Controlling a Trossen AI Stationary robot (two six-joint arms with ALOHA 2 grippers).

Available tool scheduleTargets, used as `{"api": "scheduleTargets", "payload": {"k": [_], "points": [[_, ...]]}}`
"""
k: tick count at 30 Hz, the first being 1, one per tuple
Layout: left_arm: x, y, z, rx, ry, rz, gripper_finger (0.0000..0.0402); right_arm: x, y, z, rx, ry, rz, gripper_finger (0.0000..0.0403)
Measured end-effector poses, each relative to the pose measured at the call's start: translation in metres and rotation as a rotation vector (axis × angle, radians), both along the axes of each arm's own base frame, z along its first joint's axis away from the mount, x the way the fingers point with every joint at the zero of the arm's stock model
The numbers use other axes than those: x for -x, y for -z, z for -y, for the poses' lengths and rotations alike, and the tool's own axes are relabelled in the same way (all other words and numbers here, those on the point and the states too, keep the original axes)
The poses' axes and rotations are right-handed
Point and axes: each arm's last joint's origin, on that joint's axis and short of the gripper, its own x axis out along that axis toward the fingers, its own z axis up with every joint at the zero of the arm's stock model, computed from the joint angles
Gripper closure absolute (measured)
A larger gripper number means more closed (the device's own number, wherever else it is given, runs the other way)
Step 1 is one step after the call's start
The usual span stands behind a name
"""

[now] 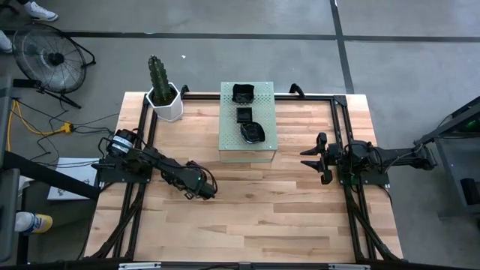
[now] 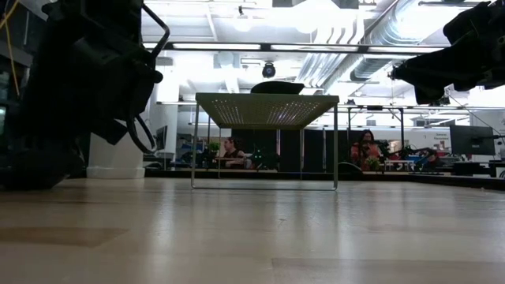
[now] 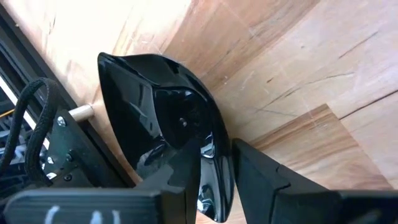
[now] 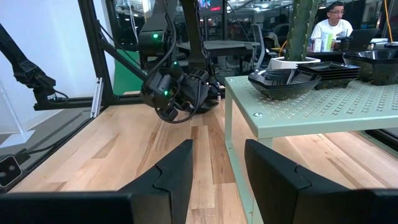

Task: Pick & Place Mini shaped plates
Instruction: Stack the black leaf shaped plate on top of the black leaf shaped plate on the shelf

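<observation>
The left gripper's fingers (image 3: 186, 180) are part open around the rim of a glossy black wavy-edged plate (image 3: 161, 118) on the table (image 3: 298, 74); the right gripper (image 4: 217, 168) hangs released.

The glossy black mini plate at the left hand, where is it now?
The glossy black mini plate sits between the left hand's fingers, on the wooden table, left of centre, in front of the pale green perforated block.

Place: robotics lab in an open-plan office.
Evidence: wooden surface (image 1: 255, 202) in a black frame on a concrete floor (image 1: 225, 45); exposed ceiling ducts (image 2: 379, 35); people at desks (image 2: 233, 154) with monitors (image 2: 472, 140) far behind.
</observation>
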Motion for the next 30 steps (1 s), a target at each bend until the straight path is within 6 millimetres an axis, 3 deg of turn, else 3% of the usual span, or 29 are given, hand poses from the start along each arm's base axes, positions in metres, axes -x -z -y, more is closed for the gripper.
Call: {"api": "scheduleTargets", "payload": {"k": [30], "points": [[0.0010, 0.0049, 0.0001, 0.023, 0.004, 0.020, 0.0315, 0.0000, 0.0000, 0.0000, 0.000, 0.000, 0.000, 0.0263]]}}
